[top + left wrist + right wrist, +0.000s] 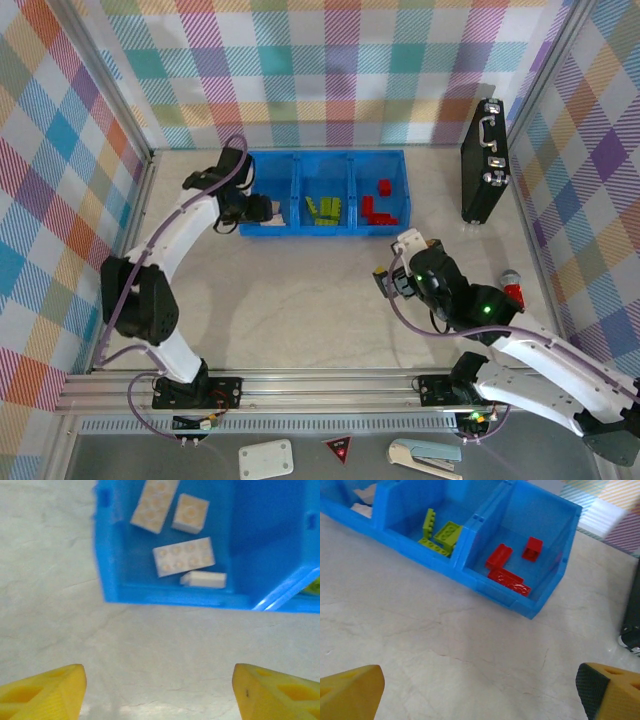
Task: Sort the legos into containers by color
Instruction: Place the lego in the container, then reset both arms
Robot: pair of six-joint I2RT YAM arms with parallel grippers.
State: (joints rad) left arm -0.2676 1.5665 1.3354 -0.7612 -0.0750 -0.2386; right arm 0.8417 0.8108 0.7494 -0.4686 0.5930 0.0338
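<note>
My right end effector [480,692] hangs open and empty over the near worktop [445,645]. My left end effector [159,692], also open, sits just before the blue bin [325,157]. Red legos [507,572] lie in the right compartment and lime legos [440,537] in the middle. The left wrist view picks out four cream legos [183,556] in the left compartment.

We log a black briefcase [485,160] standing on edge at the far right of the pale desk [320,300]. A red stick with grey head [513,287] lies nearer. Plaid walls [330,70] all round. Below the aluminium rail [320,388]: white plate [267,460], red triangle [338,449], stapler-like tool [425,458].
</note>
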